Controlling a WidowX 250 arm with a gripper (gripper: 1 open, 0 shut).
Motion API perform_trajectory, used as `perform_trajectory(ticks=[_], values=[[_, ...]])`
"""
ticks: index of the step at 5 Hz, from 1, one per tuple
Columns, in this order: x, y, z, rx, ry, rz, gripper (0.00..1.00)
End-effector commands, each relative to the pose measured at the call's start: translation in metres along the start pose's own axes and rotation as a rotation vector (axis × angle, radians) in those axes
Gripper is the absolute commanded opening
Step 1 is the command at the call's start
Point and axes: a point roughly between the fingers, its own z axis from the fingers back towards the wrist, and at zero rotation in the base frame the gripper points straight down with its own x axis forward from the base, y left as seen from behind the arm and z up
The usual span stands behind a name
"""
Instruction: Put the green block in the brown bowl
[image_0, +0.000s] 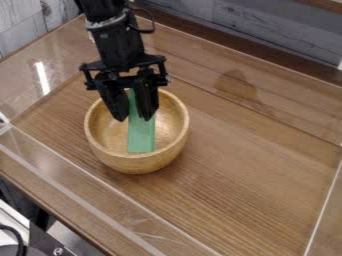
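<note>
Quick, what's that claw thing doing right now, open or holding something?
Gripper: shut on the green block, which hangs inside the brown bowl.

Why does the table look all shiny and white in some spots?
In the camera view, light glares off the clear tray wall, making a white streak at the left; the gripper looks slightly soft, and the green block in the brown bowl stays bright and clear.

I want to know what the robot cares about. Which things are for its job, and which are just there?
For the job:
- green block, held by the claw, standing tilted inside the bowl
- brown bowl

Just there:
- wooden table
- clear tray walls around it
</note>
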Motion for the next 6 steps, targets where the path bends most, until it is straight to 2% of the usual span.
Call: perform_trajectory(ticks=[1, 6], values=[[0.0032, 0.0010, 0.0046, -0.007, -0.027, -0.007, 0.00], [0.0056, 0.0033, -0.0045, -0.037, 0.011, 0.008, 0.00]])
